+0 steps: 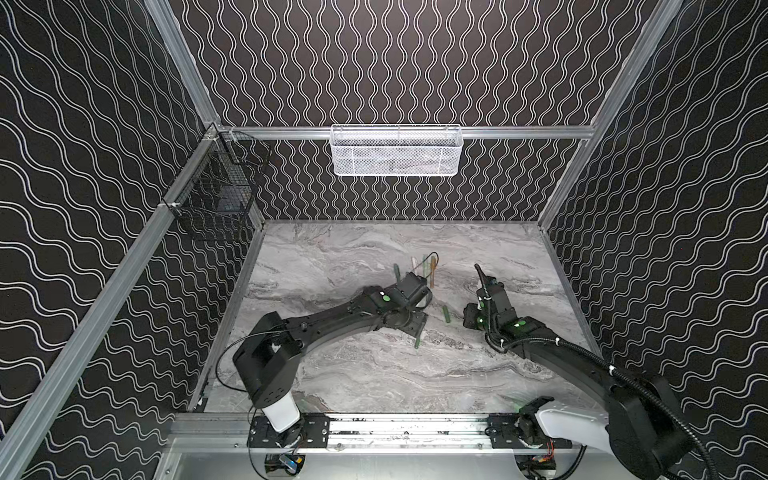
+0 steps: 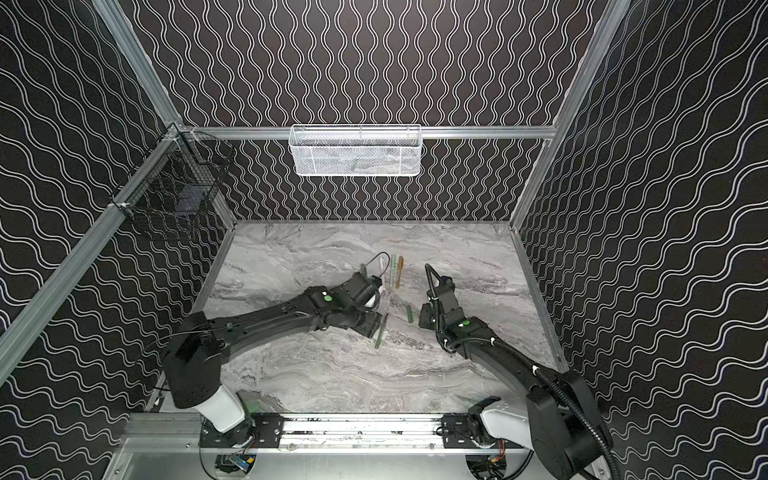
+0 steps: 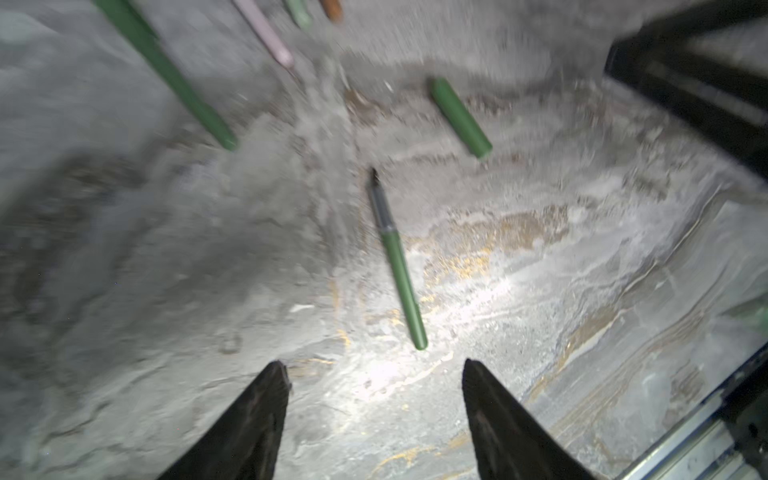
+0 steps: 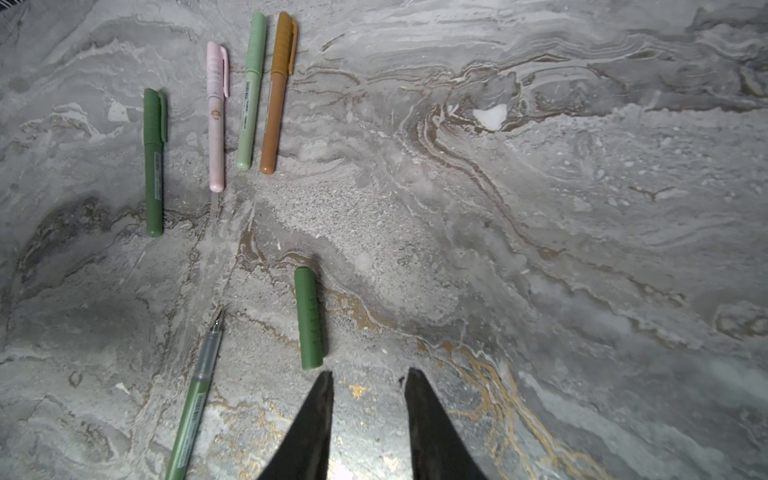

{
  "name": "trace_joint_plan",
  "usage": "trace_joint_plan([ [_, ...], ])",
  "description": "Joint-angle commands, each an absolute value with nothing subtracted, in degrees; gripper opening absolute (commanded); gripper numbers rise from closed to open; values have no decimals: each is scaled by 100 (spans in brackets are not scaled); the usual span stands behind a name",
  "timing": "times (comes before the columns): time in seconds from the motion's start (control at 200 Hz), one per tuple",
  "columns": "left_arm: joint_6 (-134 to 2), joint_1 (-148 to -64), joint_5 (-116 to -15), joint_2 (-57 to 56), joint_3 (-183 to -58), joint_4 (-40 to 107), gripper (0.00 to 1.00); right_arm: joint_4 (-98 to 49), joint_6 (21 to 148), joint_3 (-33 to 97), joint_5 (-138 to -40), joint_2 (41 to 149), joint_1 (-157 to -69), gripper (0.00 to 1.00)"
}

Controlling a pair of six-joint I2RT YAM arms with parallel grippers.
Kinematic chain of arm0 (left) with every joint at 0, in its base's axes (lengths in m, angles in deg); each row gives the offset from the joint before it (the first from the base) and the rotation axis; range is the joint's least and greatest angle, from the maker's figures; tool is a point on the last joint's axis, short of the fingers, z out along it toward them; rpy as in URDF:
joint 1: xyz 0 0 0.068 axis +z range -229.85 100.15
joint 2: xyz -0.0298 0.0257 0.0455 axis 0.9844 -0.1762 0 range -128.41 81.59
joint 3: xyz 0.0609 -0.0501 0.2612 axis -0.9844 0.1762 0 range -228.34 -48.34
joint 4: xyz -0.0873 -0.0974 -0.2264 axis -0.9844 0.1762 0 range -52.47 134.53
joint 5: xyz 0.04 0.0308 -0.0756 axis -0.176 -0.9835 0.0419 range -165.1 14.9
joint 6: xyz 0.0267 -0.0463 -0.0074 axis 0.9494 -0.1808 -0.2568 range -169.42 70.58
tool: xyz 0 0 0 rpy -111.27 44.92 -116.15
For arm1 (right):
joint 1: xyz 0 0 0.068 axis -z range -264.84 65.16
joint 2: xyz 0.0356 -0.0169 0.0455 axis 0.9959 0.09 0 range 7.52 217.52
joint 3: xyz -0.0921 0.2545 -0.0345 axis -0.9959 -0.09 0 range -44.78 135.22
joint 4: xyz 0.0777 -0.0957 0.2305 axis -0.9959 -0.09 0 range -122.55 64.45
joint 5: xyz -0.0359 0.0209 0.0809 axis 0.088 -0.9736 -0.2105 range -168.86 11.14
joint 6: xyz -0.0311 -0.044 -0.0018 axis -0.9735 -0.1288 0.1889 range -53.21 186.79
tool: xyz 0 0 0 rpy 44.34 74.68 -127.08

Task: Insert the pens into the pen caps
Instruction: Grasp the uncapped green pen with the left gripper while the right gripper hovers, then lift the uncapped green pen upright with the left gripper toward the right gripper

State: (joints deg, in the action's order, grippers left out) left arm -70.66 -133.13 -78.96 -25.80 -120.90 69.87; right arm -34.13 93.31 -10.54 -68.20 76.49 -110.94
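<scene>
Clutter sits mid-table; near and side stretches lie free.
A row of four capped pens [image 4: 249,91] lies far middle. Nearer, an uncapped green pen [image 3: 398,266] and a loose green cap [image 3: 459,118] lie between the left arm [image 1: 332,320] and right arm [image 1: 540,347]. The marble table [image 1: 374,382] is bare near centre, far left and far right.

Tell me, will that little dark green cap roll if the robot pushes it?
Probably, if pushed sideways: the dark green cap looks like a round tube lying flat on the marble table. It looks short and stiff, so it should lift easily without bending.
</scene>
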Motion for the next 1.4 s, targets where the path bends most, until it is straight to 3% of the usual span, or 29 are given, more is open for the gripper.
trace_joint_plan([
  [0.0,-7144,-13440,-7664,-2938,-12334,7092,70,-3294,9428,-1088,-6716,7593,-11084,34],
  [0.2,-7122,-13634,-8041,-3676,-12970,7529,63,-3295,9410,-1136,-6682,7514,-11075,34],
  [0.405,-7264,-13732,-8378,-4199,-13279,7930,47,-3184,9446,-1261,-6651,7423,-11076,34],
  [0.671,-7346,-13821,-8506,-4542,-13434,8016,42,-3117,9437,-1274,-6654,7466,-11071,34],
  [0.796,-7343,-13821,-8649,-4691,-13446,8018,34,-3092,9442,-1297,-6664,7443,-11070,34],
  [0.896,-7341,-13821,-8880,-4756,-13424,8063,24,-3116,9464,-1323,-6633,7371,-11075,34],
  [1.396,-7313,-13649,-9040,-4280,-12978,7804,6,-3127,9462,-1364,-6655,7177,-11076,35],
])
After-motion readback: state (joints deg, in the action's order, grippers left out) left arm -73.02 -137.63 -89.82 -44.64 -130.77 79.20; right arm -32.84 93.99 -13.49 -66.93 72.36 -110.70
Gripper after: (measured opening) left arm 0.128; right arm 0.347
